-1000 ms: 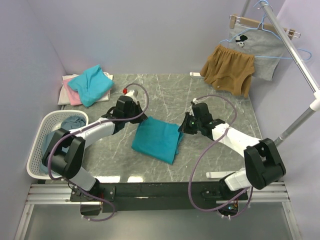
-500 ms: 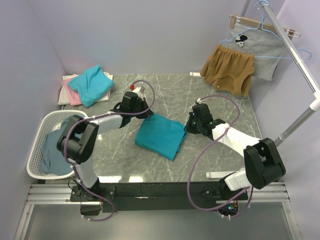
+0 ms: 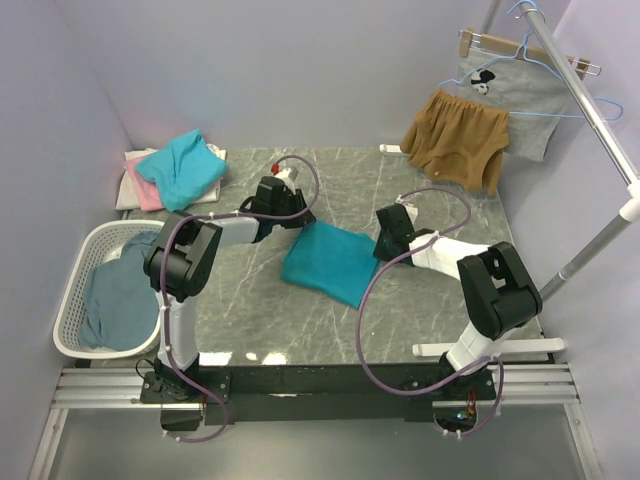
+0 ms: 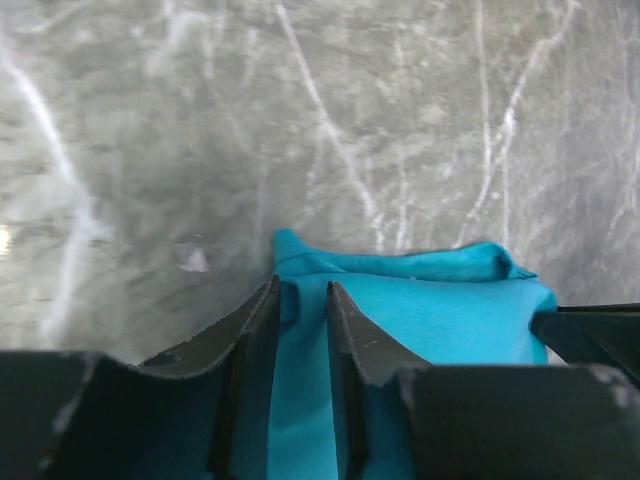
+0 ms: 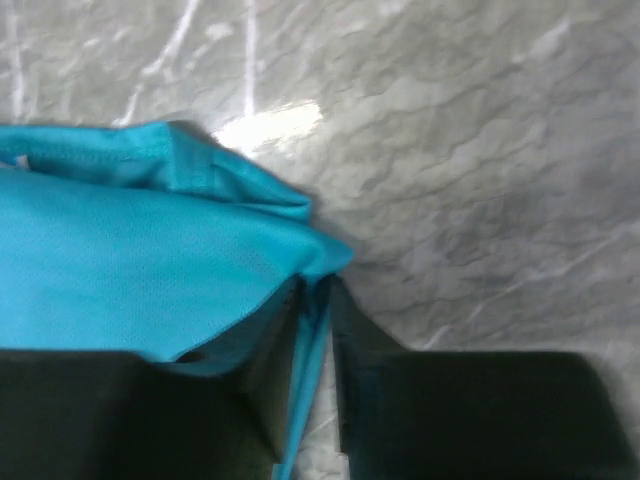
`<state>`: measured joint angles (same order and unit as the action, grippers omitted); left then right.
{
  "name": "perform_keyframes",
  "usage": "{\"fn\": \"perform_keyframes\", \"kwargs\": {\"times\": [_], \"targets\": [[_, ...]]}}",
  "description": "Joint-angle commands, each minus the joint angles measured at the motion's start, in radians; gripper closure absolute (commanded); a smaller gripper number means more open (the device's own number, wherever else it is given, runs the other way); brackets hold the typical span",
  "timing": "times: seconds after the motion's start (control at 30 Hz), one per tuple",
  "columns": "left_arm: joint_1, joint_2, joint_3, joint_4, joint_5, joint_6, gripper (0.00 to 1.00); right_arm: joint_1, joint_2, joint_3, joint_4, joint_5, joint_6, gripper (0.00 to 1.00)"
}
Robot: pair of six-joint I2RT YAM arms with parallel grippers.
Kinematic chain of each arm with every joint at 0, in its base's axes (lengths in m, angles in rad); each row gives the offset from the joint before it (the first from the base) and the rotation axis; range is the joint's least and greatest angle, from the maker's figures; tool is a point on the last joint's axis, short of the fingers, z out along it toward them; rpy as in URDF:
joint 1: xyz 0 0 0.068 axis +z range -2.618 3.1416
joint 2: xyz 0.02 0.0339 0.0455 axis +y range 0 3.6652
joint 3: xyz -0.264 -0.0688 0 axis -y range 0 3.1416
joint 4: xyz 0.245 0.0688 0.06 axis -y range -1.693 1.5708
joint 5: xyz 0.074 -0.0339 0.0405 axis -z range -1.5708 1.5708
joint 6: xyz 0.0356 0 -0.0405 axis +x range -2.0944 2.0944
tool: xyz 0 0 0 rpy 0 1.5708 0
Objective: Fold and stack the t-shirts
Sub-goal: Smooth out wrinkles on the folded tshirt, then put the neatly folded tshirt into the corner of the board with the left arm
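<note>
A folded teal t-shirt (image 3: 332, 262) lies on the marble table between my two grippers. My left gripper (image 3: 297, 222) is opening on its far left corner; the cloth (image 4: 400, 300) runs between the narrow jaws in the left wrist view. My right gripper (image 3: 383, 247) is opening on the shirt's far right corner; a teal fold (image 5: 180, 250) is between the jaws in the right wrist view. A stack with a teal t-shirt (image 3: 182, 168) on top of pink (image 3: 148, 192) and white ones sits at the far left corner.
A white laundry basket (image 3: 72, 300) holding a slate-blue garment (image 3: 118, 298) stands at the left edge. Tan-brown shorts (image 3: 456, 140) and a grey printed garment (image 3: 520, 100) hang from a rail (image 3: 590, 110) at the far right.
Both grippers have carried the folded teal shirt away from the arm bases and slightly right across the table. The stack and basket have not moved.
</note>
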<state>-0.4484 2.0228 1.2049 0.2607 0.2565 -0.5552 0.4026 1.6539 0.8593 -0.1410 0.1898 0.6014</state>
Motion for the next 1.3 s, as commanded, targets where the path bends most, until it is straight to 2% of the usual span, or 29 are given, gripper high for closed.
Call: {"fn": "perform_keyframes", "kwargs": {"times": [0.0, 0.1, 0.2, 0.3, 0.47, 0.57, 0.77, 1.07, 1.27], "targets": [[0.033, 0.013, 0.047, 0.035, 0.009, 0.032, 0.68, -0.013, -0.003, 0.032, 0.017, 0.063, 0.001, 0.56], [0.056, 0.024, 0.041, 0.055, -0.005, 0.028, 0.64, -0.015, -0.07, 0.023, 0.015, 0.092, 0.002, 0.41], [0.091, 0.019, 0.033, 0.086, -0.007, 0.009, 0.63, -0.015, -0.159, 0.001, 0.012, 0.091, -0.014, 0.38], [0.111, -0.016, 0.027, 0.081, -0.016, 0.0, 0.63, -0.016, -0.216, -0.008, -0.005, 0.021, -0.028, 0.36], [0.112, -0.094, -0.022, 0.043, -0.065, -0.018, 0.63, -0.018, -0.223, -0.025, -0.006, -0.263, -0.013, 0.36], [0.112, -0.148, -0.092, 0.046, -0.056, -0.043, 0.63, -0.016, -0.213, -0.075, 0.032, -0.328, 0.026, 0.36], [0.112, -0.183, -0.238, 0.075, -0.011, -0.081, 0.66, -0.016, -0.212, -0.193, 0.167, -0.401, 0.077, 0.35], [0.111, -0.254, -0.416, 0.156, 0.052, -0.127, 0.66, -0.013, -0.2, -0.275, 0.228, -0.477, 0.092, 0.36], [0.094, -0.273, -0.495, 0.179, 0.075, -0.134, 0.68, -0.013, -0.16, -0.287, 0.287, -0.538, 0.106, 0.43]]}}
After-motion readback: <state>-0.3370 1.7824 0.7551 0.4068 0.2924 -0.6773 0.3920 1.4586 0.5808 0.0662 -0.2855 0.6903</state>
